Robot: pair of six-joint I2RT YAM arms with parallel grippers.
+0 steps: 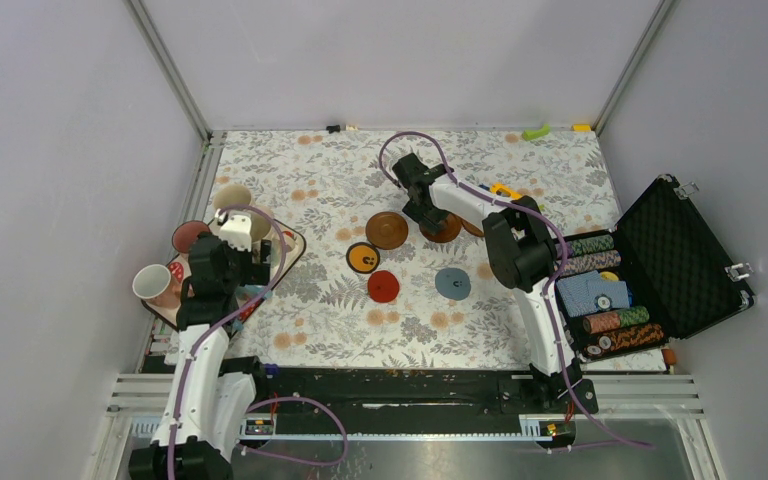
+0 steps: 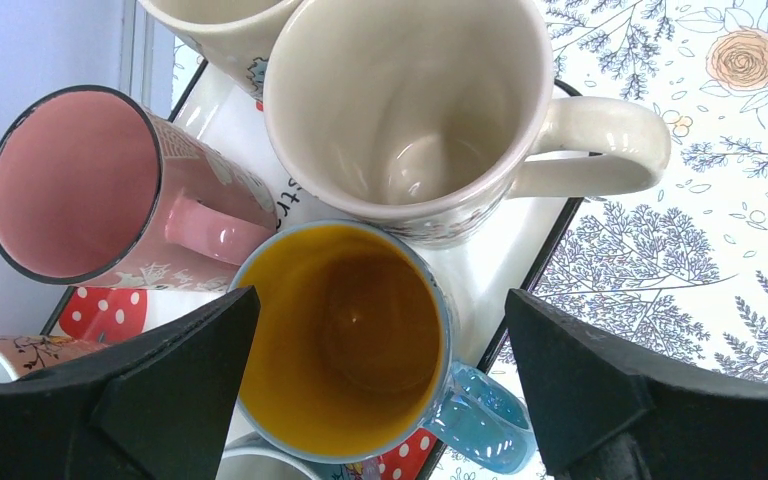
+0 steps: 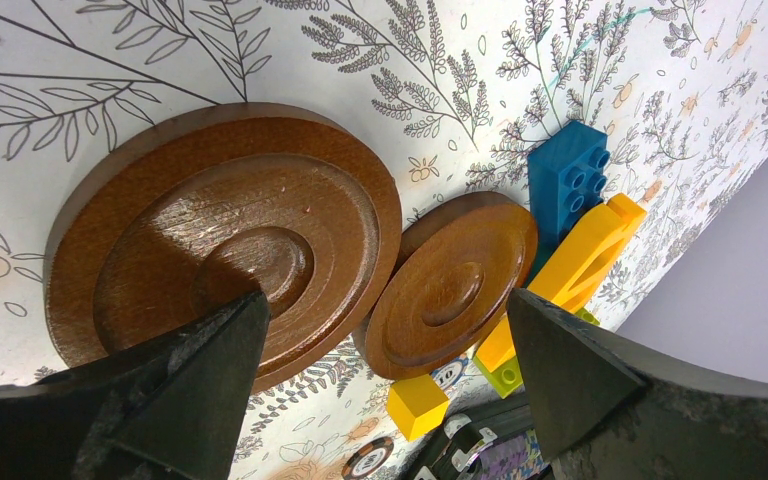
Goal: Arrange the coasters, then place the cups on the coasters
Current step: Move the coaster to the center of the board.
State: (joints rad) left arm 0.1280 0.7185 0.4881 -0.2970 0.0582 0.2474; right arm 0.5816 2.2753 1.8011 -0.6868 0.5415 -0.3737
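1. On the flowered desk [image 1: 340,320], near its middle, I saw four coasters lying apart: a dark brown coaster [image 1: 387,230], an orange black-rimmed coaster [image 1: 362,258], a red coaster [image 1: 383,286] and a grey-blue coaster [image 1: 453,283].
2. Just right of those lay two more, a near brown coaster [image 3: 225,240] and a far brown coaster [image 3: 455,285]. They were side by side, with their edges meeting or nearly so.
3. None of the coasters carried a cup. The cups were crowded on a tray [image 2: 490,265] at the desk's left edge: a cream cup [image 2: 410,110], a pink cup [image 2: 70,185] and a blue cup [image 2: 345,335] with a yellow inside.
4. My left hand [image 2: 380,380] hung over the blue cup, fingers spread wide to either side, holding nothing.
5. My right hand [image 3: 380,390] hovered above the near brown coaster, fingers equally spread, with nothing pinched.
6. A blue brick [image 3: 568,180] and a yellow brick [image 3: 585,260] lay just beside the far brown coaster.
7. An open chip case [image 1: 680,255] sat at the desk's right edge.
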